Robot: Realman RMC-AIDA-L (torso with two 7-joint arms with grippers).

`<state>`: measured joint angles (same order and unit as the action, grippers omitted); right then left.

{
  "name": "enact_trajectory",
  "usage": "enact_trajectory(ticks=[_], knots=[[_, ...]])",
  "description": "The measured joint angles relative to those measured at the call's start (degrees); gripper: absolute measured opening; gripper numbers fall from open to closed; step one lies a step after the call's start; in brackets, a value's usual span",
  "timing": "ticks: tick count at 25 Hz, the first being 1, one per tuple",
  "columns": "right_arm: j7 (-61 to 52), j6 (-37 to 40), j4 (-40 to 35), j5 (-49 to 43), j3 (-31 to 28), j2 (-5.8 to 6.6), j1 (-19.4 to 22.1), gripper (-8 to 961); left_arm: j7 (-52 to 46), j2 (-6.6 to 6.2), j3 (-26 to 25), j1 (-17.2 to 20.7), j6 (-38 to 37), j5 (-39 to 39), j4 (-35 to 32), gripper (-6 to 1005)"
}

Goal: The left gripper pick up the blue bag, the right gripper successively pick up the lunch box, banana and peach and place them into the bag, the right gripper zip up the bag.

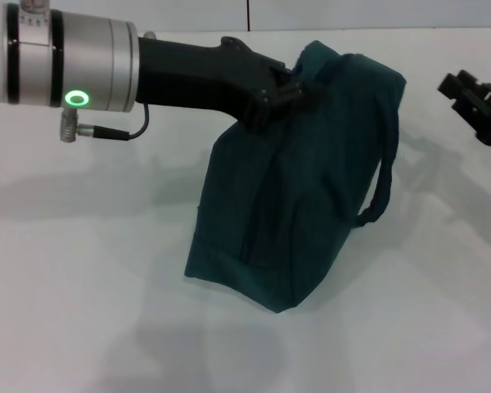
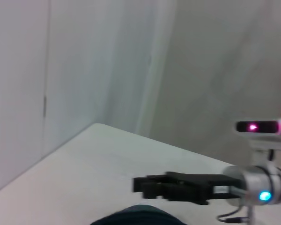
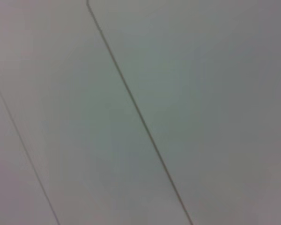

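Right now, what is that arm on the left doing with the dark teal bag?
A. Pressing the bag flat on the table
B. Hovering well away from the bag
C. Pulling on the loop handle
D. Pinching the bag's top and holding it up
D: in the head view the left gripper has its jaws clamped on the top of the blue bag, which stands tilted on the table.

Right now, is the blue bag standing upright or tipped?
Tipped: the blue bag leans, its upper end held by the left gripper, its lower edge on the table.
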<state>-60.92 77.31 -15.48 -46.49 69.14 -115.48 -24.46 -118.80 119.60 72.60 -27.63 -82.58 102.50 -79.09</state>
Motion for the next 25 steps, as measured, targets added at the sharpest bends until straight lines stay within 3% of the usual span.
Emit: enact_trajectory(ticks=[4,12,16,20,21,25], knots=[[0.4,1.2,0.2,0.0,-1.4,0.08,1.6,359,1.2,0.10,-0.1,-0.8,3.0,-0.2,3.3,39],[0.5,1.8,0.3,0.0,-1.5,0.17,2.9,514,0.9,0.09,-2.6,-0.8,6.8,-2.2,7.5,56],[0.6,2.8,0.0,0.0,-1.8,0.21,3.3,591,2.2,-0.03,-2.8,0.6,6.7,-3.6,7.4,281],[0.5,4.9,-0.1,0.0,-2.2,0.77,3.6,773,5.0,-0.16,-3.2,2.8,6.4,-5.9,6.7,465],[0.5,5.4,-0.1,-0.1,-2.2,0.97,3.7,819,6.1,-0.15,-3.6,3.9,6.2,-6.7,6.3,489],[0.5,9.8,-0.1,-0.5,-2.1,2.19,3.9,855,11.0,-0.05,-5.7,7.5,4.0,-10.8,4.8,585]])
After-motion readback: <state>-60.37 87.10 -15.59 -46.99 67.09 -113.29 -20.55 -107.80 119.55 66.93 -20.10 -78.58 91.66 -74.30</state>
